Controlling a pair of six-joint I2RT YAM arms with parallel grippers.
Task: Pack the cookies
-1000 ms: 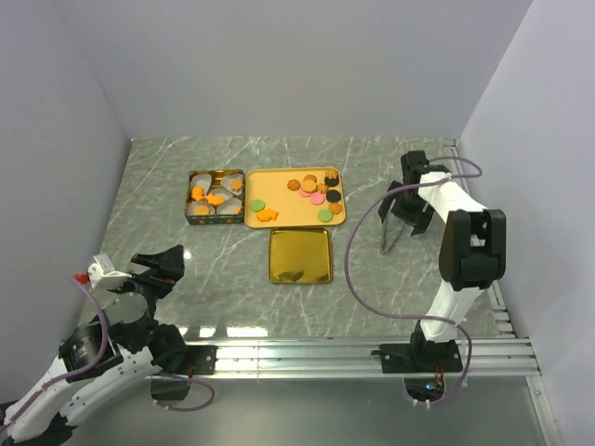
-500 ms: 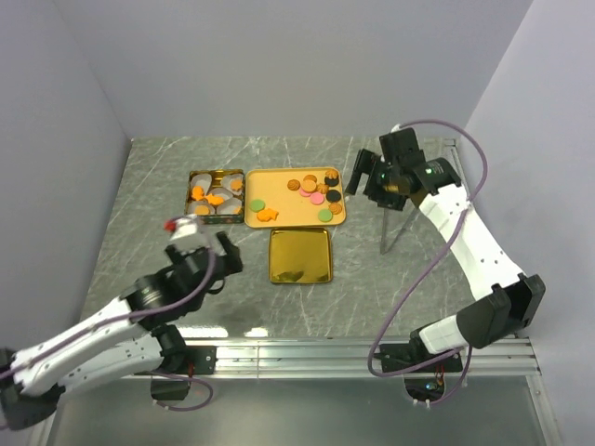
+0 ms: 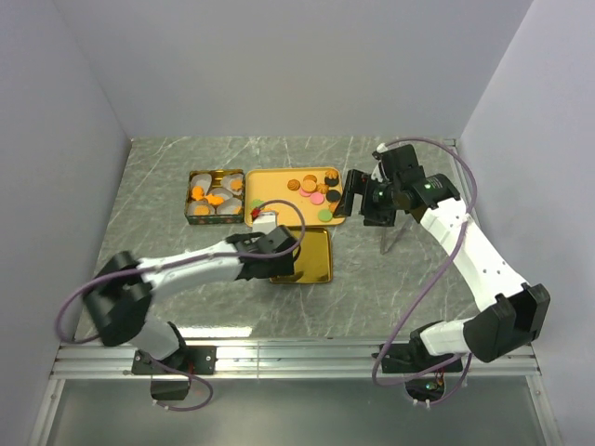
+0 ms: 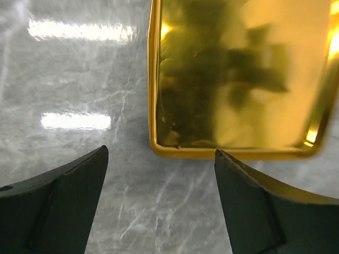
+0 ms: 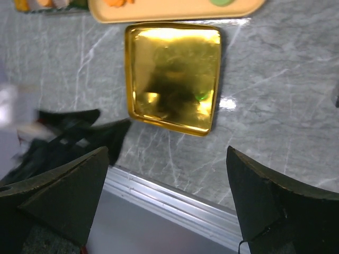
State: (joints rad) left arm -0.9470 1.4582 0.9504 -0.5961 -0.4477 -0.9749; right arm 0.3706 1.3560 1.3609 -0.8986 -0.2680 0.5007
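Two robot arms work a grey marble table (image 3: pixel 167 177), bolted to a metal rail (image 3: pixel 297 355) along its near edge. The left arm (image 3: pixel 186 269) stretches low across the stone to a shiny gold lid (image 3: pixel 311 260) lying open side up at mid-table. The left gripper (image 4: pixel 160 159) hangs over the lid's near left corner, jaws spread wide with nothing between them; whether a finger touches the rim cannot be told.

On the right, the other arm (image 3: pixel 479 260) rises from its base and arcs inward. The right gripper (image 3: pixel 358 203) is poised above the table just off the right end of an orange tray (image 3: pixel 277 184), jaws equally wide and empty.

Beyond the lid, the tray carries most of the cookies (image 3: pixel 316 193): orange, pink, green and dark rounds clustered toward its right side, with a green round and an orange fish shape at the left. Just beside the tray's left end stands a square tin (image 3: pixel 216 221), holding white paper cups (image 3: pixel 226 206) and several more orange cookies.
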